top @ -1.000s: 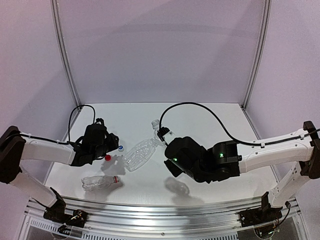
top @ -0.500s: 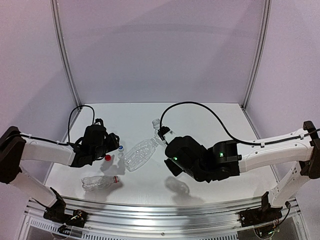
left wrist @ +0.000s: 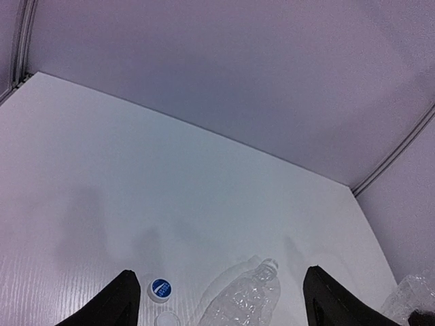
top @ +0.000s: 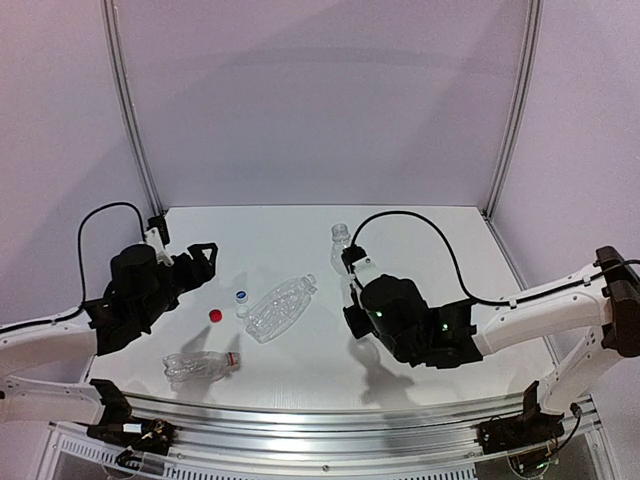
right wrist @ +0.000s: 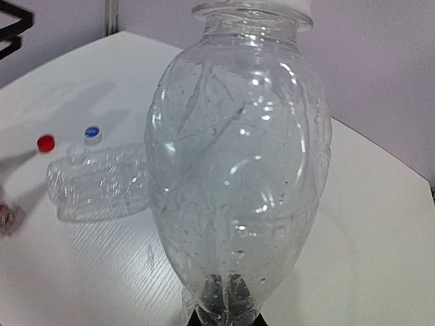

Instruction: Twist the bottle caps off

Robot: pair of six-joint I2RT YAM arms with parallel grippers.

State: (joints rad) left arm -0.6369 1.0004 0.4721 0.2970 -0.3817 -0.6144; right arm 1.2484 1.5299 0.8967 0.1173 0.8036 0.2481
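Observation:
Loose on the table lie a red bottle cap (top: 215, 315) (right wrist: 46, 142), a blue-topped white cap (top: 241, 296) (left wrist: 160, 288) (right wrist: 92, 132) and a pale cap (left wrist: 165, 318). Beside them a clear bottle (top: 280, 305) (left wrist: 248, 299) lies on its side, its mouth uncapped. My left gripper (top: 203, 255) (left wrist: 224, 305) is open and empty, off to the left of the caps. My right gripper (top: 352, 272) (right wrist: 228, 309) is shut on the base of a second clear bottle (top: 341, 245) (right wrist: 238, 170). That bottle points away from the gripper with a white cap (right wrist: 255, 7) on its neck.
A crushed clear bottle with a red neck ring (top: 200, 365) lies near the front left. Grey walls with metal corner posts (top: 130, 120) close in the white table (top: 430, 240) at the back and sides.
My left gripper has opened and drawn back to the left, away from the caps. My right gripper has carried its bottle to the right and farther back.

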